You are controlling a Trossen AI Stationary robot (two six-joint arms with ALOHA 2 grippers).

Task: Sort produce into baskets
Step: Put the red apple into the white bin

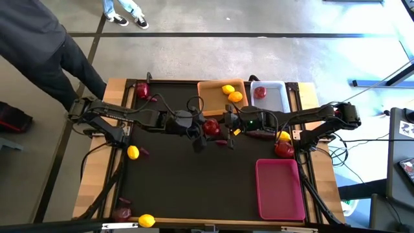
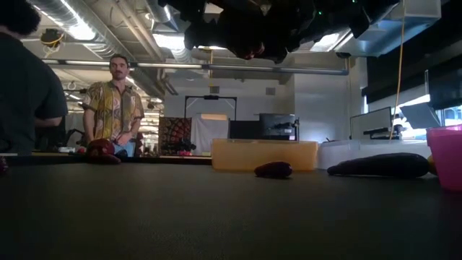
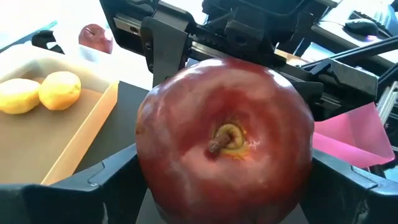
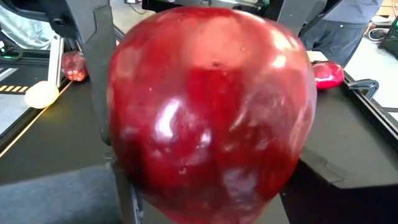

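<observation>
A red apple hangs above the middle of the black mat, high in the low view, between my two grippers. My left gripper comes from the table's left and is shut on it; the apple's stem end faces that wrist. My right gripper comes from the right, its fingers standing open on either side of the apple's other end. At the far edge are an orange basket holding two yellow fruits and a white basket holding one apple. The pink basket lies near right. My left gripper pinches the apple's two sides between its fingers, coming slightly downward from the table's left. The apple is lifted clear, stem toward the wrist. My right gripper has a finger at each lower side of the apple; I cannot tell whether they touch it.
Loose on the table: lemons, apples, dark purple pieces. A person stands at the far left corner; another shows beyond the table.
</observation>
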